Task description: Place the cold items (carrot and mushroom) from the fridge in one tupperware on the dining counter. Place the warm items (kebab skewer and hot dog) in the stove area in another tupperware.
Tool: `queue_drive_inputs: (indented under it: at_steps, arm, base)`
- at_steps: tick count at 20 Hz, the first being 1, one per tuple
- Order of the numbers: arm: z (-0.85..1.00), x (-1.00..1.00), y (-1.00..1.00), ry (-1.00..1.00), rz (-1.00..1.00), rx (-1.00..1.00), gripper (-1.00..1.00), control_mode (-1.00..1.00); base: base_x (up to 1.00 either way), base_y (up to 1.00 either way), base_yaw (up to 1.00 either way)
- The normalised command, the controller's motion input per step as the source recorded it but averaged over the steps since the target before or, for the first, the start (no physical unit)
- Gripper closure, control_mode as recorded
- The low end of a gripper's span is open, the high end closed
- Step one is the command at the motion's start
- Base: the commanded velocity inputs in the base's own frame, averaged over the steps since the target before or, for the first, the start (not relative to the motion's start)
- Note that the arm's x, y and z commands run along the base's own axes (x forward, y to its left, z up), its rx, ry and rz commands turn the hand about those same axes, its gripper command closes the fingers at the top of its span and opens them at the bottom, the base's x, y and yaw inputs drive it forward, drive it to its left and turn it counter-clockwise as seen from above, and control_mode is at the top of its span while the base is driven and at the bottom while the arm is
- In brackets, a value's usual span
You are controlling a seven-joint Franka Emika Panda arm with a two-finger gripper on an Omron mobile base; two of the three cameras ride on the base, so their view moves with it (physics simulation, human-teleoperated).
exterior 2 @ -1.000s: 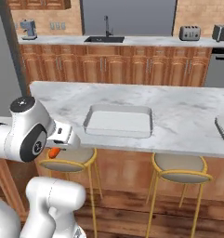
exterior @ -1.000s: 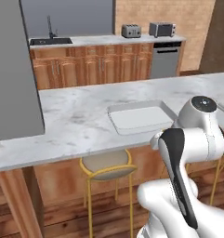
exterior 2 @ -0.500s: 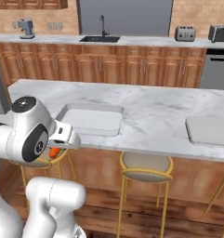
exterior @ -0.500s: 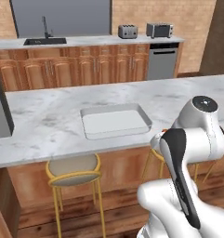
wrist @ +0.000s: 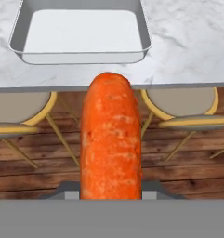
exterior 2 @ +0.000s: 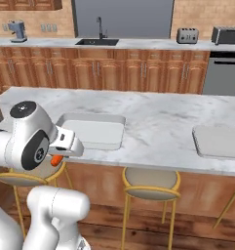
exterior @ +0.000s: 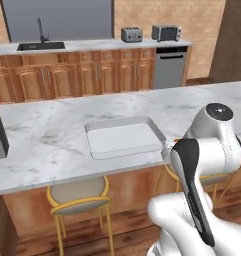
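Gripping the carrot [wrist: 111,139], gripper [wrist: 111,188]; second tupperware [exterior 2: 220,142] visible from the right base.

The dining counter [exterior: 47,140] is being shown with broad bare marble lying open on every side of the near tupperware [exterior: 123,137], whose raised rim is standing as the only low obstacle on that stretch of slab. A second tupperware [exterior 2: 217,141] is sitting well apart toward the right end, with open marble between the two. The carrot [wrist: 111,139] is being held above and short of the counter's front edge [wrist: 178,85], so that edge is standing clear of the direct path to the tray. Yellow-framed stools [exterior 2: 150,183] are crowding the space under the overhang.
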Motion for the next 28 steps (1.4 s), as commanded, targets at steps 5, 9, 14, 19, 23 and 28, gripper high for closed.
queue_drive_inputs:
  at_steps: [5, 9, 14, 19, 23, 28]
  arm:
    - [0.0, 0.0, 0.0, 0.0, 0.0, 0.0, 1.0, 1.0]
    - [0.0, 0.0, 0.0, 0.0, 0.0, 0.0, 1.0, 1.0]
    - [0.0, 0.0, 0.0, 0.0, 0.0, 0.0, 1.0, 1.0]
    - [0.0, 0.23, 0.06, 0.0, 0.0, -0.01, 1.0, -1.0]
    - [0.0, 0.83, 0.08, 0.09, 0.0, -0.06, 1.0, -1.0]
    - [0.02, 1.0, 0.0, 0.22, -0.05, 0.0, 1.0, -1.0]
  base:
    - [0.76, 0.21, 0.0]
    - [0.61, 0.19, 0.0]
    - [0.43, 0.18, 0.0]
    - [0.21, 0.02, 0.0]
    - [0.0, 0.0, 0.0]
    - [0.0, 0.0, 0.0]
